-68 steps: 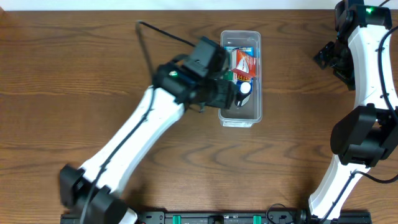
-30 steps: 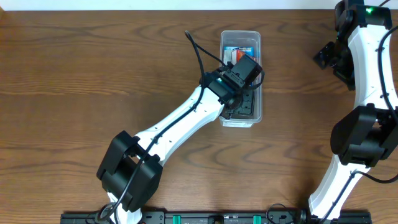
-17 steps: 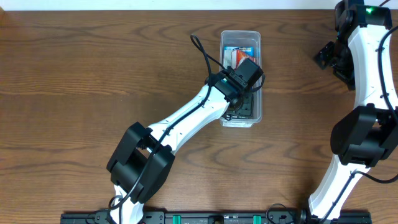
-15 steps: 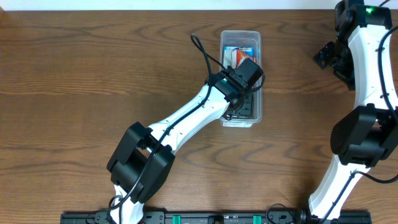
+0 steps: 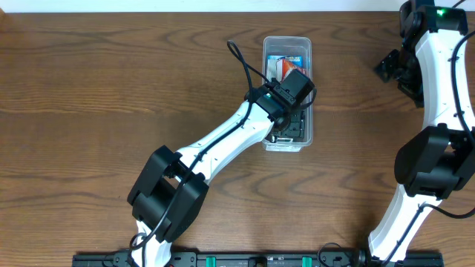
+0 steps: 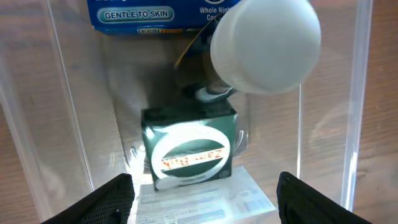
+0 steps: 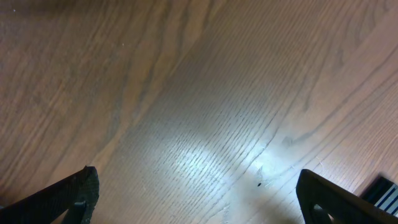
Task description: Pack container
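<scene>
The container (image 5: 288, 38) is a long clear tub at the table's back centre. It holds a blue box (image 5: 286, 56), a red and white packet (image 5: 277, 69) and more things hidden under my left arm. My left gripper (image 5: 289, 127) is open above the tub's near half. In the left wrist view the tub's walls (image 6: 68, 106) frame the blue box (image 6: 137, 12), a white-capped bottle (image 6: 266, 42), a green box (image 6: 189, 152) and a white packet (image 6: 249, 196). The open fingers (image 6: 205, 208) hold nothing. My right gripper (image 5: 390, 67) is open at the far right.
The right wrist view shows only bare wooden tabletop (image 7: 205, 112) between the open fingers (image 7: 199, 199). The left arm's black cable (image 5: 241, 63) loops just left of the tub. A black rail (image 5: 260, 259) runs along the table's front edge.
My left arm has swung right from beside the tub to over it, then stayed still for the last second. The right arm has not moved.
</scene>
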You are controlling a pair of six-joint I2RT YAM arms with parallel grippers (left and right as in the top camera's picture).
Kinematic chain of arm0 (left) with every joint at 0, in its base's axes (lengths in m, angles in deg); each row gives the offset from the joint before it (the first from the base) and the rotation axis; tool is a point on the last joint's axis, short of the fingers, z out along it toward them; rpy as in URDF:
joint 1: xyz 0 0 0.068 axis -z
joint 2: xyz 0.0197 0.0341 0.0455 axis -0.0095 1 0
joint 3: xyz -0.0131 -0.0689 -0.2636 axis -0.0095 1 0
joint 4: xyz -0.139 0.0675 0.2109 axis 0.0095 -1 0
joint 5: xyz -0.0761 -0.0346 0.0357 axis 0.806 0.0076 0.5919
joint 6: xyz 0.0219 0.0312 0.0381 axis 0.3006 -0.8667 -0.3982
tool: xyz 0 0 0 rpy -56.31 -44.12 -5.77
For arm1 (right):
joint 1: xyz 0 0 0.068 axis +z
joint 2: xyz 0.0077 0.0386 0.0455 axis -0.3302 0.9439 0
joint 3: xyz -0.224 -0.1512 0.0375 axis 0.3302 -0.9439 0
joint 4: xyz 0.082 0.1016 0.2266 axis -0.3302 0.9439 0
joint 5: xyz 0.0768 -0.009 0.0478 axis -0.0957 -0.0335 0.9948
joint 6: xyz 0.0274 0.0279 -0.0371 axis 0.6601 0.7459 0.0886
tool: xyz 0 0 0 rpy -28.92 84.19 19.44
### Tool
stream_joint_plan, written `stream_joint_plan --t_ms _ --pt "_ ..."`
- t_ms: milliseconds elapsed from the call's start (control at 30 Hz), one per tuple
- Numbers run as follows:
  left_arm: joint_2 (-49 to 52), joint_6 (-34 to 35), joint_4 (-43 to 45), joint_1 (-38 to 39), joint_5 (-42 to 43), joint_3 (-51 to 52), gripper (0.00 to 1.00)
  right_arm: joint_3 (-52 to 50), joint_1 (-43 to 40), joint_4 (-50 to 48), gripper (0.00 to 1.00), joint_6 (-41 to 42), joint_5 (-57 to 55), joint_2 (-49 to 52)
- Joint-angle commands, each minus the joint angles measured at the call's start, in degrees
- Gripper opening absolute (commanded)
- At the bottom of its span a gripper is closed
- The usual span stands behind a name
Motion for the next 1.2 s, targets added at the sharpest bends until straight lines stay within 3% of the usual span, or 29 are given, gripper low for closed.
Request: stream_joint_plan --t_ms 0,533,767,1000,1167 --pt "-0.28 0.28 0.00 -0.04 -0.68 0.37 0.75 -0.04 -0.17 0.11 0.99 0.98 -0.92 -1.36" --pt "-9.44 -0.07 -2.45 -0.11 1.49 0.37 0.76 -0.04 -0.17 0.11 0.99 0.98 -0.92 -1.36" --pt "-20.04 -3.19 -7.61 -0.63 -2.27 0.37 0.93 -0.04 -0.17 0.11 0.99 1.01 -0.92 -1.36" --pt "-30.95 -3.21 -16.28 -3.15 -3.80 0.37 1.00 -0.04 -0.17 0.11 0.99 0.98 -0.92 -1.36" --pt "-36.79 -3.19 -21.22 -3.67 -7.76 0.37 0.99 -0.04 -0.17 0.11 0.99 0.98 -0.92 -1.36"
